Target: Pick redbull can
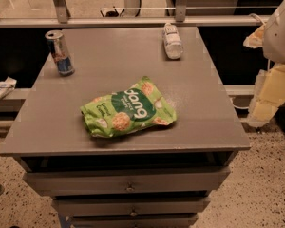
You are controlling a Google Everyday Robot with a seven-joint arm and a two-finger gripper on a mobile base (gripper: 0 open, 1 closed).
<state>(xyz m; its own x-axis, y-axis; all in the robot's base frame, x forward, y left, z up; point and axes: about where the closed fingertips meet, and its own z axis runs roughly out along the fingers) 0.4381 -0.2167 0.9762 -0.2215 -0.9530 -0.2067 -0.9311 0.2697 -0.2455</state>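
Observation:
The redbull can (59, 52) stands upright at the far left corner of the grey table top (128, 56). It is slim, silver and blue with a red mark and a silver top. My arm's white housing (282, 27) shows at the right edge of the view. Below it, the pale gripper (271, 95) hangs off the table's right side, far from the can and above the floor. Nothing is held that I can see.
A green snack bag (128, 108) lies flat in the middle of the table. A clear plastic bottle (172, 42) lies on its side at the far right. The table has drawers (128, 182) in front. A rail and a ledge run behind it.

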